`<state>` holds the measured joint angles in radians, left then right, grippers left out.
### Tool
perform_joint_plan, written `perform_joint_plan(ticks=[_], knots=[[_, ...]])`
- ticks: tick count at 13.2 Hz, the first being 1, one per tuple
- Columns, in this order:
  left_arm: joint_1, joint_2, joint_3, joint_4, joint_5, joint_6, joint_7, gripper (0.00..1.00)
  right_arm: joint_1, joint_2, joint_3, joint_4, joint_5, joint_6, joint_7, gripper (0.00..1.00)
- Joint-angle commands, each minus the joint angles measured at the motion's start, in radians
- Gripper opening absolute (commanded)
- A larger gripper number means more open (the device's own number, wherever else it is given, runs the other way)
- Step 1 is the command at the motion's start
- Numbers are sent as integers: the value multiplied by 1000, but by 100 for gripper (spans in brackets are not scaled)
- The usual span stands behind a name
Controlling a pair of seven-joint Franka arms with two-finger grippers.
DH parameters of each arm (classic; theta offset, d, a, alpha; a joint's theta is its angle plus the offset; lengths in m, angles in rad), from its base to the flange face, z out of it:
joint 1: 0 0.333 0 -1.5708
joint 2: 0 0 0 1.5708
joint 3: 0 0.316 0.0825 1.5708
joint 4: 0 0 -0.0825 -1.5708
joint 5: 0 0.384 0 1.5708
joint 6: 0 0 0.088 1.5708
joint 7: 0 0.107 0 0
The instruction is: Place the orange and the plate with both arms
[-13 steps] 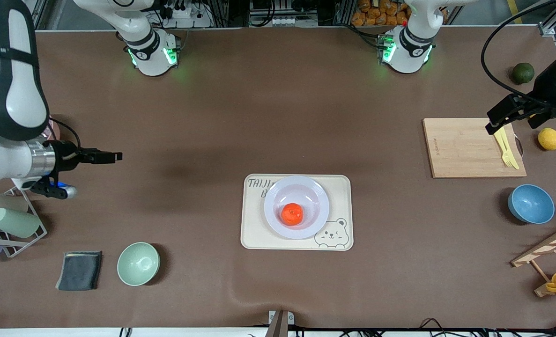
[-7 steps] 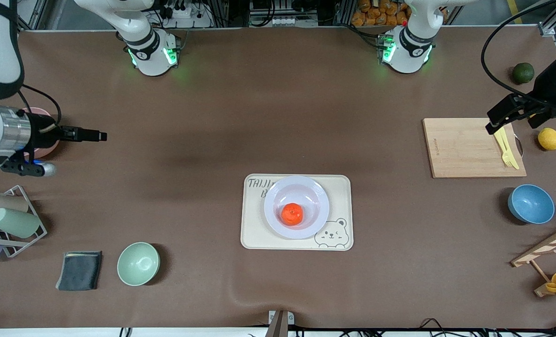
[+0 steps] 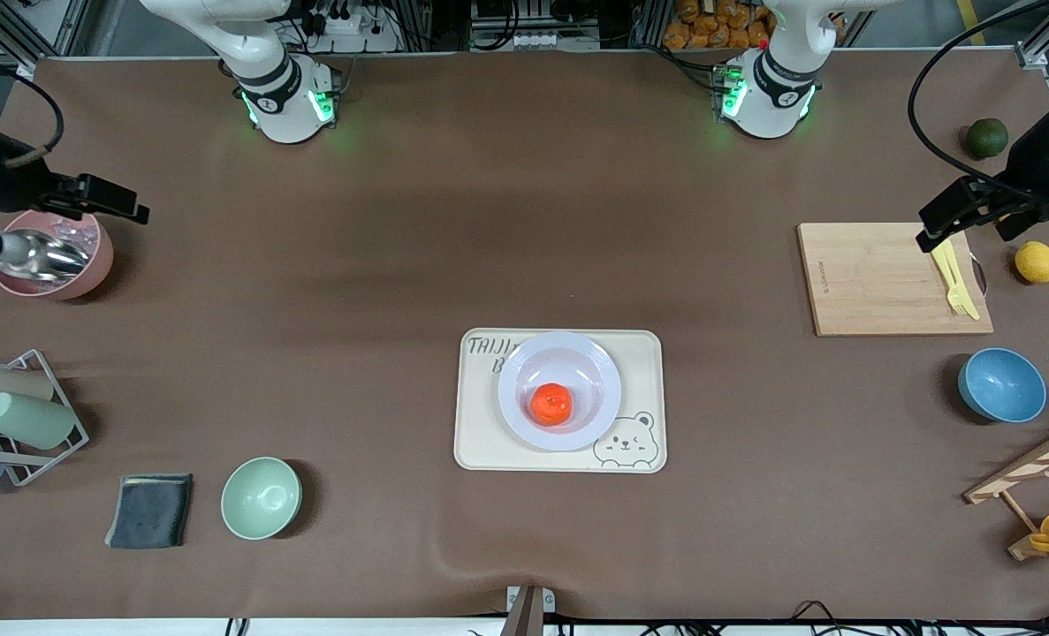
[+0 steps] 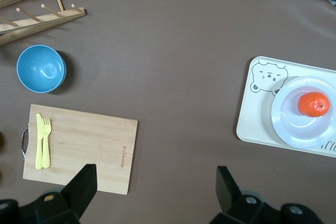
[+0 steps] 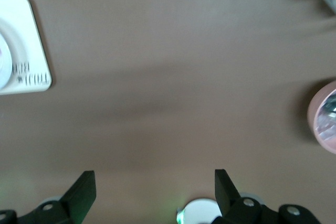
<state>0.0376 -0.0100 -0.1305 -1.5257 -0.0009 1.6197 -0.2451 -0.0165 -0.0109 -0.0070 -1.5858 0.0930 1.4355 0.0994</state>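
The orange (image 3: 551,404) lies in the middle of the pale plate (image 3: 599,371), which sits on the beige bear tray (image 3: 489,442) at the table's centre. They also show in the left wrist view: the orange (image 4: 314,103), the plate (image 4: 289,129). My left gripper (image 3: 935,225) is open and empty over the end of the cutting board (image 3: 877,278); in its own view (image 4: 156,182) the fingers are wide apart. My right gripper (image 3: 122,203) is open and empty over the table beside the pink bowl (image 3: 51,256); its own view (image 5: 155,187) shows bare table between the fingers.
A yellow fork and knife (image 3: 955,278) lie on the cutting board. A lemon (image 3: 1037,261), an avocado (image 3: 987,137), a blue bowl (image 3: 1001,384) and a wooden rack (image 3: 1032,473) are at the left arm's end. A green bowl (image 3: 261,497), a dark cloth (image 3: 150,510) and a cup rack (image 3: 11,415) are at the right arm's end.
My right gripper has drawn back from further out over the table to beside the pink bowl, uncovering the bowl. The left arm, orange and plate have not moved.
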Motion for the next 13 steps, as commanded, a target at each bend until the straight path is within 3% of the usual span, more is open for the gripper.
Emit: perform_joint_plan(ticks=[1,13], knots=[[8,-15,3,4,-14,-18,36,100,18,0,16,35,-81,28,20,100],[7,-11,3,15,-19,-17,35,100,36,17,10,32,-82,72,22,100]])
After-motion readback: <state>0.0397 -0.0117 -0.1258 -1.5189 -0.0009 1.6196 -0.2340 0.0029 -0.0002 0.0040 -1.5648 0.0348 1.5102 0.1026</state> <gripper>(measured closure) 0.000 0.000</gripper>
